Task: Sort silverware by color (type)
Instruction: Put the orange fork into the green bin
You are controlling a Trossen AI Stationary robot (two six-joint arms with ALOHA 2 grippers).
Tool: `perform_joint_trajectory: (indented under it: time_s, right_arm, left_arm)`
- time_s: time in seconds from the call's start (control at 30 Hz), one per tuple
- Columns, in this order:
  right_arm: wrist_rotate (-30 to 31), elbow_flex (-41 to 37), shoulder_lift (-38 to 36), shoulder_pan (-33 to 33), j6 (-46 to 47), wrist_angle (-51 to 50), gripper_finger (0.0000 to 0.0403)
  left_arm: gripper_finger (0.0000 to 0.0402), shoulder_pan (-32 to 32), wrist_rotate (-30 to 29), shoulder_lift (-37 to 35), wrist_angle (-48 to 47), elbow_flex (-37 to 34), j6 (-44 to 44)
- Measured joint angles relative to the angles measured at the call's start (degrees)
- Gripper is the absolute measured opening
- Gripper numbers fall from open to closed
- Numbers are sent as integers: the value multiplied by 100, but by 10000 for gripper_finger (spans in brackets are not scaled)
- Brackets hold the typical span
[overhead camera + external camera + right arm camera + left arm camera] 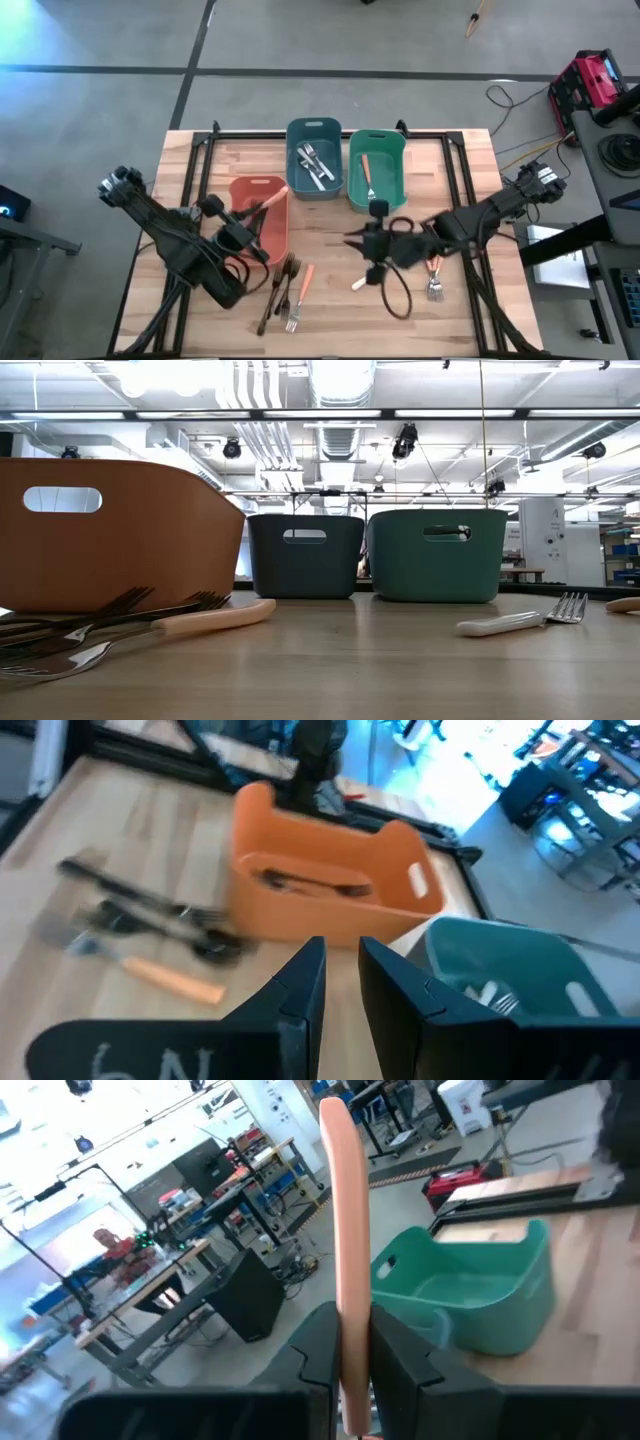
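Silverware sorting: my left gripper [352, 1355] clamps an orange-handled utensil [345, 1230] over the salmon bin [262, 222]; next, carry it toward two o'clock to the green bin [377, 170]. Right gripper [340, 982] narrow, empty.

The working end of the orange-handled utensil [346, 1260] clamped in the left gripper [352, 1370] is hidden below the fingers. In the right wrist view, the dark bronze-brown forks [150, 915] on the wooden table [120, 840] are blurred; their count cannot be told. The low view cuts off the salmon plastic bin [110, 530] at its left edge, and an orange handle [624, 603] at the right edge.
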Motion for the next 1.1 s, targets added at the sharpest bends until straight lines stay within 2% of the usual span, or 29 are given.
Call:
perform_joint_trajectory:
  time_s: [0.13,0.27,0.43,0.57,0.73,0.83,0.97,1.1]
  right_arm:
    - [-351,210,-11,-544,-297,39,56]
    - [-404,534,-14,-1043,-489,31,56]
    - [-759,905,-18,-1549,-567,27,57]
    - [-1347,981,-22,-1767,-632,39,56]
    - [-2387,952,-14,-1902,-687,77,57]
    - [-2494,863,-7,-1911,-696,332,56]
    - [-2556,612,-3,-1907,-812,962,56]
    - [-3167,153,-3,-1907,-870,2053,56]
  left_arm:
    - [20,178,-190,-564,0,-5,817]
    - [20,464,-210,-1006,9,284,1627]
    - [20,799,622,-1248,245,988,1928]
    - [20,740,1052,-1254,953,1104,2363]
    - [20,662,2109,-1256,2887,690,4131]
    - [20,672,2756,-1298,4336,227,5220]
    - [20,724,3644,-1569,6447,-690,6417]
    - [20,728,3895,-1932,8337,-1847,6986]
